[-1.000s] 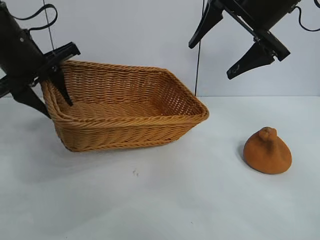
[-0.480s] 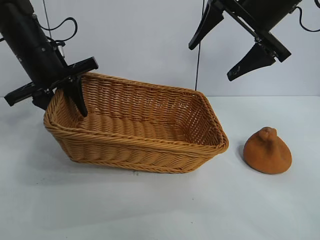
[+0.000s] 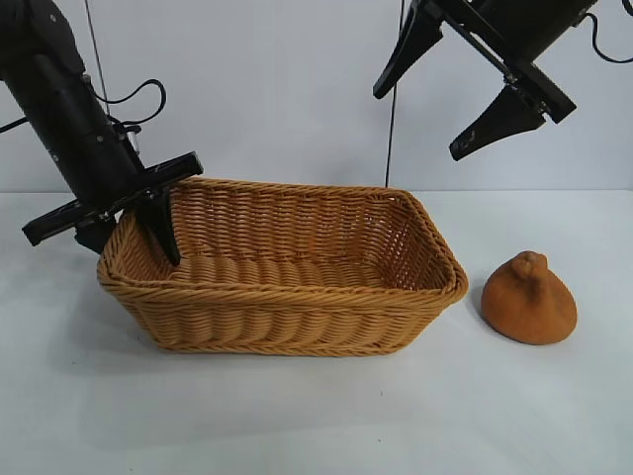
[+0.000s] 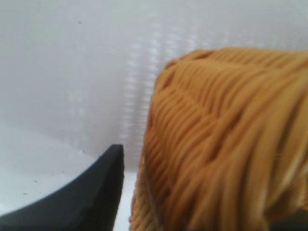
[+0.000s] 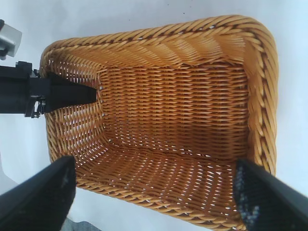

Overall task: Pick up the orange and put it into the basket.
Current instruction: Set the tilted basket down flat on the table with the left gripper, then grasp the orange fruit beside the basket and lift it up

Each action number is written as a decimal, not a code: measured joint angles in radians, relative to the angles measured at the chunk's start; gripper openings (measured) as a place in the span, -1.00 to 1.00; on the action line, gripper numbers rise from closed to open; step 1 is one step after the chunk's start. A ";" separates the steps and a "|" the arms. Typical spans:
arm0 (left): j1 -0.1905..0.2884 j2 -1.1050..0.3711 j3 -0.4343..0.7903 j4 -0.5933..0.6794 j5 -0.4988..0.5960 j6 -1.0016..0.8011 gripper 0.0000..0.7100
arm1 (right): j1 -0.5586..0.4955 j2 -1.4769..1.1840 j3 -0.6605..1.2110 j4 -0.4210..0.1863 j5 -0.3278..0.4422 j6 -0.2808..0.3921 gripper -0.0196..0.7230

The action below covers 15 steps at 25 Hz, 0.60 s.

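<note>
Wicker fills most of the scene: the basket point(image 3: 282, 267) sits flat on the white table point(image 3: 316, 416), its left short wall caught by the left gripper point(image 3: 127, 233). That gripper comes down at a slant from the upper left, with one dark finger point(image 3: 161, 226) reaching inside the basket against the inner face of the wall and the other finger outside it, so the braided rim runs between the two; the jaws are pinched on that wall. In the left wrist view the weave of the basket point(image 4: 226, 144) looms close beside one black fingertip point(image 4: 82, 202), with bare table behind. The right gripper point(image 3: 465, 94) hangs high in the air, above and behind the basket's right end, its two black fingers spread wide apart and holding nothing. From its wrist camera the whole basket point(image 5: 262, 91) lies below, framed between the spread fingers point(image 5: 38, 197), and the left gripper point(image 5: 45, 96) shows at the far short wall with its tip inside. The orange point(image 3: 529, 299) rests on the table well below the right gripper and slightly to its right, dome-shaped with its small knob upward, near the basket's right end but not touching it, and far from the left gripper.
</note>
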 joint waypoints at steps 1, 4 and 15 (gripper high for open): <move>0.000 0.000 -0.001 0.000 0.006 0.000 0.91 | 0.000 0.000 0.000 0.000 0.001 0.000 0.69; 0.000 -0.015 -0.012 0.014 0.022 0.000 0.94 | 0.000 0.000 0.000 0.001 0.001 0.000 0.69; 0.000 -0.151 -0.318 0.386 0.127 0.003 0.95 | 0.000 0.000 0.000 0.001 0.003 0.000 0.69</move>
